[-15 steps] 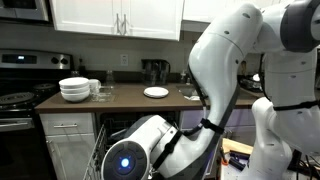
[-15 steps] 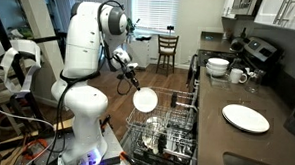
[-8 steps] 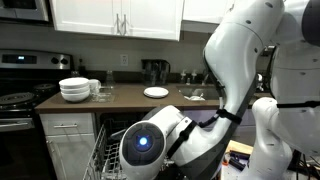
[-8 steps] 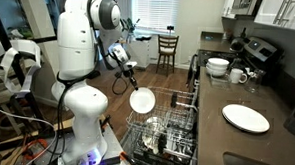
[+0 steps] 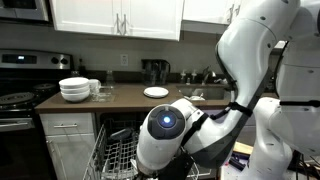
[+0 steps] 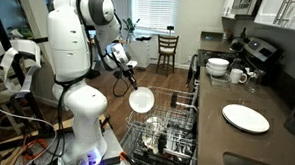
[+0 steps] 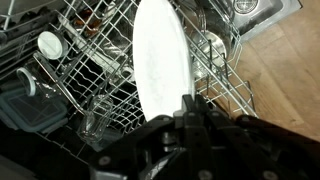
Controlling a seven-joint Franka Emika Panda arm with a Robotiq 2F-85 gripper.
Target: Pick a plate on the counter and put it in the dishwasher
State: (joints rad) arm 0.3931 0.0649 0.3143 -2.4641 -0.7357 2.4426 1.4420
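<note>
My gripper is shut on the rim of a small round white plate and holds it on edge just above the grey wire rack of the open dishwasher. In an exterior view the held plate hangs beside the pulled-out rack, with my gripper at its upper left rim. A second white plate lies flat on the dark brown counter. It also shows in an exterior view. There my arm hides the gripper and the held plate.
A stack of white bowls and mugs stand on the counter near the stove. The rack holds cups and glasses. A wooden chair stands at the far end. Cables and gear lie by the robot base.
The arm's upper links have swung round, toward the right in one exterior view. The held plate has shifted only slightly, still over the rack. The grip has not changed.
</note>
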